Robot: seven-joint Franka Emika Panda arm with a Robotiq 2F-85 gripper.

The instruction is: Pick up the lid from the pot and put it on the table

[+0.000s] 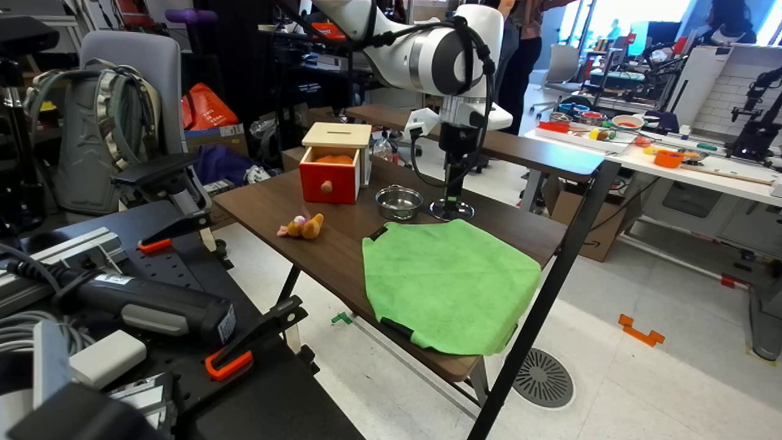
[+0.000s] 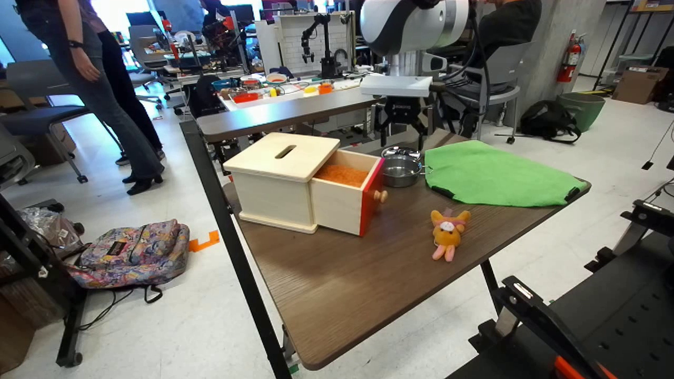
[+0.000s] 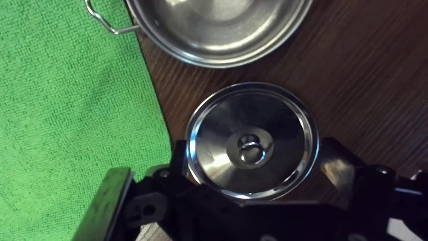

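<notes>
The silvery lid (image 3: 217,134) with a round knob lies flat on the dark brown table (image 1: 342,244), knob up. It also shows in both exterior views (image 1: 437,211) (image 2: 400,152). The silvery pot (image 3: 227,43) stands uncovered beside it, apart from the lid, with the inside visible; it also shows in both exterior views (image 1: 399,205) (image 2: 401,172). My gripper (image 3: 254,143) is open and points down above the lid, with one finger on either side of it in the wrist view. Nothing is between the fingers that I can see gripped. The gripper shows in an exterior view (image 2: 402,141).
A green cloth (image 1: 452,281) lies beside the lid and pot. A wooden box (image 2: 274,195) with an open red-fronted drawer (image 1: 330,184) stands near the pot. A small plush toy (image 2: 447,234) lies near the table edge. A raised shelf (image 2: 284,113) runs behind.
</notes>
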